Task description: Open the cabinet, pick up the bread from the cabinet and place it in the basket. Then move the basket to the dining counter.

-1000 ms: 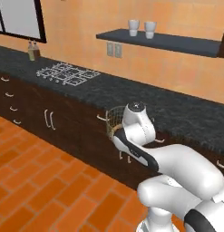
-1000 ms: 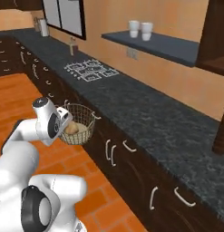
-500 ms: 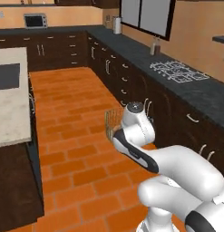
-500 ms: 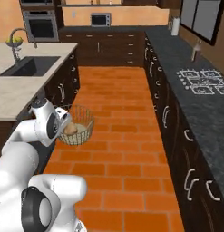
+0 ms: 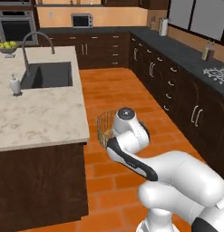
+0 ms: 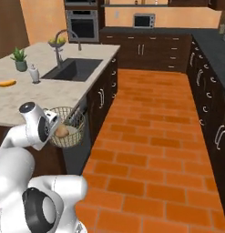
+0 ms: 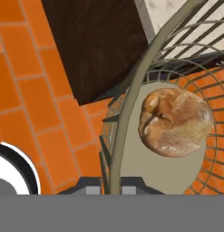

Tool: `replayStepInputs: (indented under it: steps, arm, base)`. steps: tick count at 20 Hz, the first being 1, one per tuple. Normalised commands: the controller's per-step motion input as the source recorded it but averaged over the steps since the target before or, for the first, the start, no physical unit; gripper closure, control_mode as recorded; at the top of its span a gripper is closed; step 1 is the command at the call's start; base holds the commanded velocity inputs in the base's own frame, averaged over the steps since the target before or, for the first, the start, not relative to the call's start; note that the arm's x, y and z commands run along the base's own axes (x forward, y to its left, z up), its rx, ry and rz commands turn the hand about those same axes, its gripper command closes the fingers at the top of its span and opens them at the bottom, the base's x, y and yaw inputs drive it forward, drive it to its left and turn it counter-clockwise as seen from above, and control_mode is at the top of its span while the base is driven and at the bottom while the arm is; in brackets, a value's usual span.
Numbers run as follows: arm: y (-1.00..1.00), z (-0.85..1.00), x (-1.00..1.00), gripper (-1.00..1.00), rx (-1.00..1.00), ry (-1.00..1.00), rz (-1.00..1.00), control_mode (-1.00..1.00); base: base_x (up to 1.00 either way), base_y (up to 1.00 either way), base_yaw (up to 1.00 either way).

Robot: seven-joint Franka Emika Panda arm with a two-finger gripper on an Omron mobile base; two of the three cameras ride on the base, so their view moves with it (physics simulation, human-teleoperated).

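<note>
My gripper (image 7: 109,186) is shut on the rim of the basket (image 7: 141,76), a tan wire-mesh bowl held above the brick floor. The bread (image 7: 176,121), a round golden-brown roll, lies on the basket's beige bottom. In the right base view the basket (image 6: 70,129) hangs at the end of my arm with the bread (image 6: 62,131) inside, right beside the dark side of the dining counter (image 6: 50,93). The left base view has the basket (image 5: 104,128) partly hidden behind my wrist, next to the dining counter (image 5: 41,118). The cabinet is out of view.
The island holds a sink (image 5: 47,74) with a tall faucet (image 5: 37,38), a soap dispenser (image 5: 14,85), a fruit bowl (image 5: 8,46) and a small plant (image 6: 19,59). Black counters with dark drawers (image 5: 177,77) line the right. Brick floor (image 6: 150,132) runs between.
The whole picture has swung from the stove counter to the island, so the base has turned. The basket with the bread has stayed in my shut gripper.
</note>
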Motion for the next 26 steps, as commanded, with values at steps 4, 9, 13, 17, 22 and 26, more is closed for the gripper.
replayStepInputs:
  steps: [4,9,13,17,22,26]
  arm:
    - [0.0,0.0,0.0,1.0,0.0,0.0,0.0,1.0]
    - [0.0,0.0,0.0,1.0,0.0,0.0,0.0,1.0]
    - [0.0,0.0,0.0,1.0,0.0,0.0,0.0,1.0]
    - [0.0,0.0,0.0,1.0,0.0,0.0,0.0,1.0]
    - [0.0,0.0,0.0,1.0,0.0,0.0,0.0,1.0]
    - [0.0,0.0,0.0,1.0,0.0,0.0,0.0,1.0]
  base:
    - [0.04,0.94,0.05]
    - [0.0,0.94,0.0]
    - [-0.03,1.0,0.0]
    - [-0.08,1.0,0.0]
    - [0.0,1.0,-0.03]
    - [0.06,1.0,-0.12]
